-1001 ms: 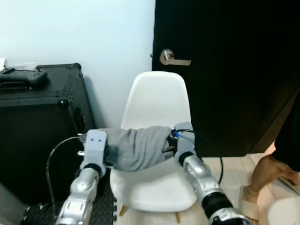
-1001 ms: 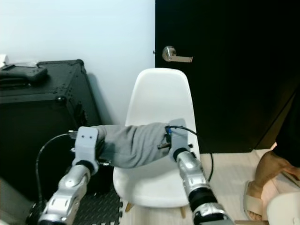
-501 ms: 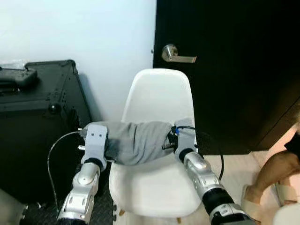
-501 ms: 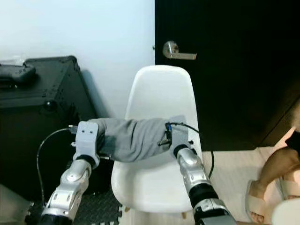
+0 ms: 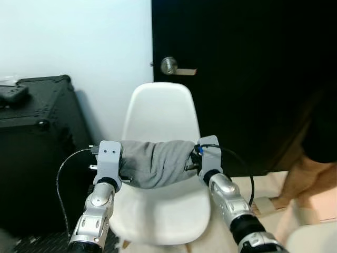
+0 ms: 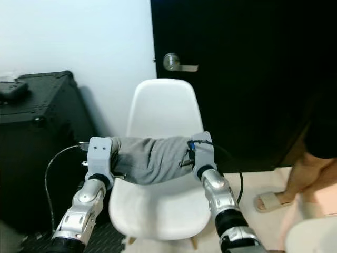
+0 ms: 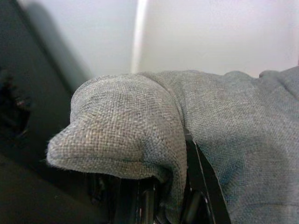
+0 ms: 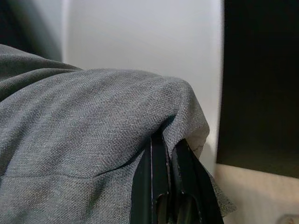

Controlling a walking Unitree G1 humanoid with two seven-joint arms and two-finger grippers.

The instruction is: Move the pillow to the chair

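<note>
— What do the head views give you?

— The grey pillow (image 5: 155,163) hangs between both arms, above the seat of the white chair (image 5: 160,113), sagging in the middle. The left gripper (image 5: 122,169) has one end, the right gripper (image 5: 190,162) the other. A black case (image 5: 37,137) stands just beside the chair; a person's leg (image 6: 305,168) is off to the right.

— Left wrist view?

— Fabric bunches over the black fingers (image 7: 140,200), pinched between them.

— Right wrist?

— The fingers (image 8: 159,182) are narrow, clamped on a fold near the corner.

— Handling?

— Soft, light and limp, I judge; the corners are the sensible hold.
</note>
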